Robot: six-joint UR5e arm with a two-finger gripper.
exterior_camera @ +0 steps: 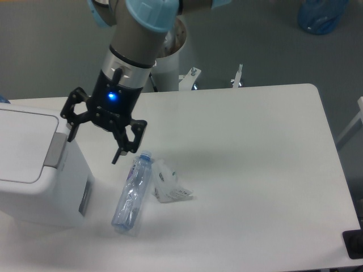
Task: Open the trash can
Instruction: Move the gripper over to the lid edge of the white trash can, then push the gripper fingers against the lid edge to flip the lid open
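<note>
The trash can (34, 164) is a white boxy bin at the left edge of the table, its flat lid down and a grey latch tab (56, 150) on the lid's right edge. My gripper (93, 148) hangs open just right of the can, above the table. One finger is close over the latch tab and the other stands near the cap of the clear bottle. Nothing is between the fingers.
A clear plastic bottle (131, 192) lies on the table right of the can. A crumpled clear wrapper (167, 182) lies beside the bottle. A blue object (322, 15) sits on the floor at the top right.
</note>
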